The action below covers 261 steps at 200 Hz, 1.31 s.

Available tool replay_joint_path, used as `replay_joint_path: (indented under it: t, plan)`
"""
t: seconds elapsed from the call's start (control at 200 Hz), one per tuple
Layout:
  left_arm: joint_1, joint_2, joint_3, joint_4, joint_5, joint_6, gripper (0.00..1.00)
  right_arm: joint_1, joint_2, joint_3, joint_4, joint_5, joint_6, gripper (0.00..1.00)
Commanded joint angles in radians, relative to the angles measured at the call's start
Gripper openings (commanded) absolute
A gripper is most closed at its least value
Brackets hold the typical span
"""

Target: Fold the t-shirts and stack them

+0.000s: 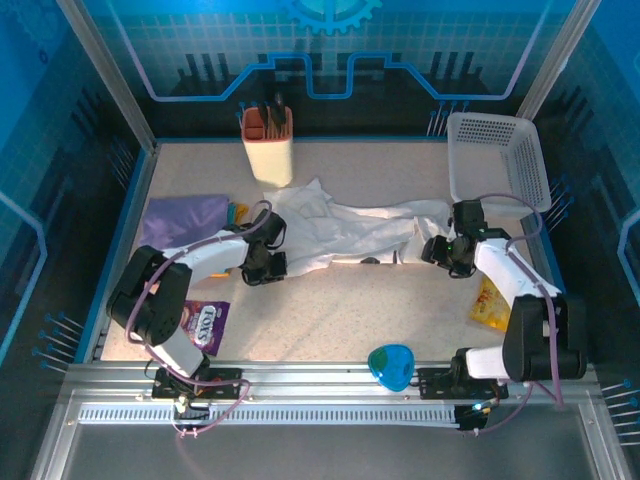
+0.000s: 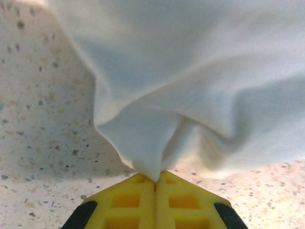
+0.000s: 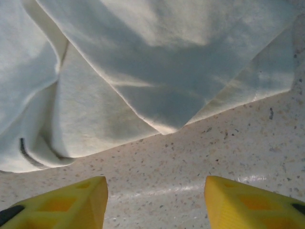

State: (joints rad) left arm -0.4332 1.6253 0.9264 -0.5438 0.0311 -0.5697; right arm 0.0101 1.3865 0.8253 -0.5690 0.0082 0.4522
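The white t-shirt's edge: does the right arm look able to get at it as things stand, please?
Probably yes: the open right tool faces a corner of the white t-shirt, with bare tabletop between.

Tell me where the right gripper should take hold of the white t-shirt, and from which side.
Probably best is the pointed corner of the white t-shirt, lying flat on the table straight ahead of the open right gripper. Slide in low from the bare table side: that thin free edge juts toward it, while the left gripper pinches a fold at the other end.
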Motion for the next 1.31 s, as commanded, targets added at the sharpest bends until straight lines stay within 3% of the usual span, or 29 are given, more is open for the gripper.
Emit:
replay_joint_path:
  t: [0.0,0.28,0.385,0.405,0.485,0.715,0.74,0.795,0.856,1.211,1.301]
  plan:
    - [-0.004,-0.077,0.045,-0.019,0.018,0.019,0.0,0.041,0.069,0.048,0.033,0.038,-0.004,0.51]
    - [-0.004,-0.179,0.099,-0.107,0.033,0.028,0.0,0.096,0.175,0.108,0.066,0.221,-0.011,0.38]
    - [-0.003,-0.187,0.116,-0.147,0.038,0.039,0.0,0.095,0.184,0.127,0.053,0.252,-0.013,0.24]
    - [-0.004,-0.192,0.116,-0.152,0.043,0.038,0.0,0.095,0.182,0.129,0.05,0.253,-0.015,0.15]
    - [-0.002,-0.228,0.115,-0.158,0.063,0.029,0.0,0.095,0.159,0.128,0.043,0.27,-0.017,0.0]
    - [-0.002,-0.337,0.161,-0.224,0.092,0.022,0.0,0.093,0.044,0.096,0.038,0.272,-0.025,0.0]
    - [-0.002,-0.343,0.166,-0.228,0.09,0.022,0.0,0.093,0.039,0.09,0.042,0.254,-0.03,0.09]
    - [-0.001,-0.347,0.175,-0.242,0.088,0.026,0.0,0.095,0.04,0.081,0.051,0.215,-0.039,0.42]
    - [-0.001,-0.346,0.187,-0.256,0.098,0.028,0.0,0.096,0.066,0.075,0.056,0.21,-0.041,0.53]
    - [-0.001,-0.397,0.248,-0.304,0.128,0.029,0.0,0.093,0.221,0.102,0.055,0.178,-0.02,0.5]
    - [-0.001,-0.402,0.25,-0.308,0.126,0.03,0.0,0.093,0.254,0.128,0.035,0.181,-0.016,0.43]
